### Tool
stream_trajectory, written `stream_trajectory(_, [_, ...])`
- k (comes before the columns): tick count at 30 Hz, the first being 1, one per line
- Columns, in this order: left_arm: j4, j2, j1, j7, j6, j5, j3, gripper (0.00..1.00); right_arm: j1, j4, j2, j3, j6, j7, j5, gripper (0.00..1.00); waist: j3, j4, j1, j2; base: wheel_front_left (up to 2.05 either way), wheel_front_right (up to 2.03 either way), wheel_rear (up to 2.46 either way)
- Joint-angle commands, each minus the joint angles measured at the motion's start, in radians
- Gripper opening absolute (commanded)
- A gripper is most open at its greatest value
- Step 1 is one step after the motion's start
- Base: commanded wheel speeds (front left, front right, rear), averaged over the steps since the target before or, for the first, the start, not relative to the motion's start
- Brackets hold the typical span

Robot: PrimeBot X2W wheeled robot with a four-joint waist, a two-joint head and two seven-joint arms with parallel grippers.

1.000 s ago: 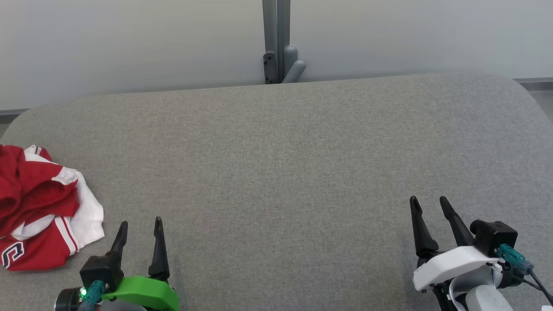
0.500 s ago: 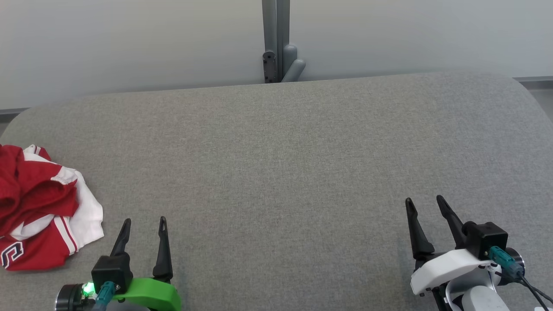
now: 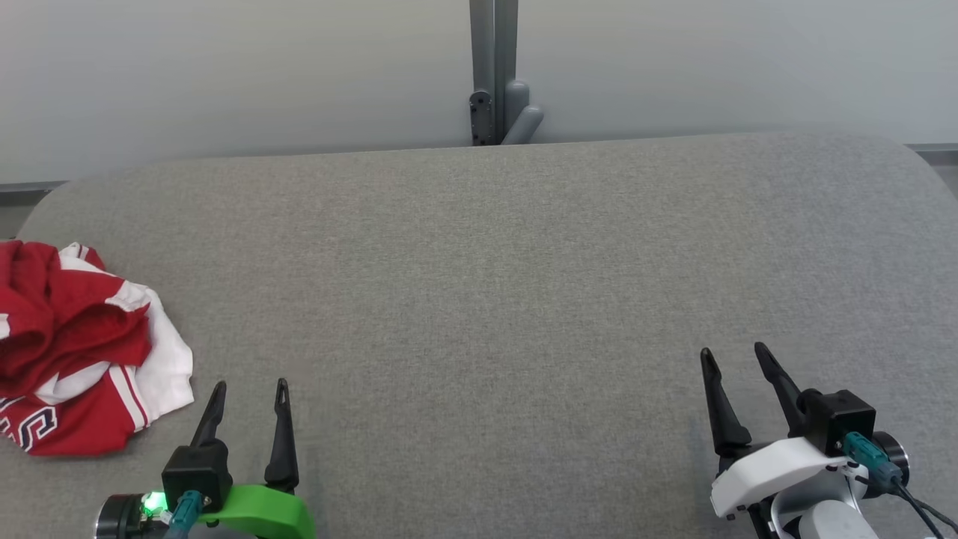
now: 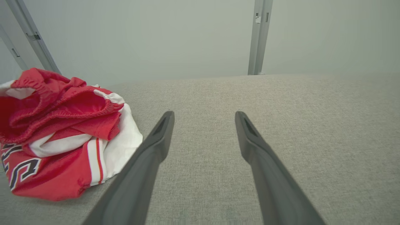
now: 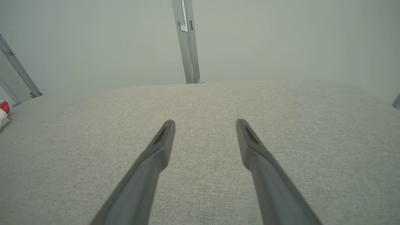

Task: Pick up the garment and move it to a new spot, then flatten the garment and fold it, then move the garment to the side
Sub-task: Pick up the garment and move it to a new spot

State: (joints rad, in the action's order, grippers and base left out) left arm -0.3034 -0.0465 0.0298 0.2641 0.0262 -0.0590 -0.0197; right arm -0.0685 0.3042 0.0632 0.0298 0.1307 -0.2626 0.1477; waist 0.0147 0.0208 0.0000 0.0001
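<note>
A red and white garment [image 3: 78, 348] lies crumpled in a heap at the left edge of the grey fabric table [image 3: 486, 284]. The left wrist view has the garment [image 4: 59, 134] to the left of the fingers, showing an elastic waistband and black lettering. My left gripper [image 3: 249, 385] hovers open just right of the heap, apart from it, with nothing between its fingers. Far over at the lower right, my right gripper [image 3: 733, 352] is open and empty too. A sliver of the garment [image 5: 3, 112] sits at the left edge of the right wrist view.
A grey metal post [image 3: 494, 71] with a bracket stands against the pale wall behind the table's far edge. The table's corners are rounded. Slanted metal struts [image 4: 28, 34] rise behind the garment.
The whole head view has shifted a little right, so the camera turned slightly left. Both grippers have barely moved. The garment lies as before.
</note>
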Motion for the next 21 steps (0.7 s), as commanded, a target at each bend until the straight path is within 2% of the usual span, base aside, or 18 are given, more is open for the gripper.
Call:
stream_trajectory(1, [-0.006,-0.007,-0.015,0.001,-0.002,0.0,0.004,1.0,0.011,0.001,0.004,0.002,0.0,-0.003,0.005,1.0,-0.001,0.017,0.0,-0.0001,0.0,0.0,0.0])
stream_trajectory(6, [-0.021,-0.007,-0.023,0.001,0.001,-0.006,0.01,1.0,0.021,0.003,0.004,0.015,0.0,-0.003,0.012,1.0,-0.003,0.087,0.0,-0.0001,0.0,0.0,0.0])
stream_trajectory(21, [-0.043,-0.006,-0.039,0.0,-0.004,-0.01,0.072,1.0,0.011,0.026,-0.005,0.051,0.0,-0.003,0.04,1.0,-0.004,0.395,0.0,-0.0001,0.0,0.0,0.0])
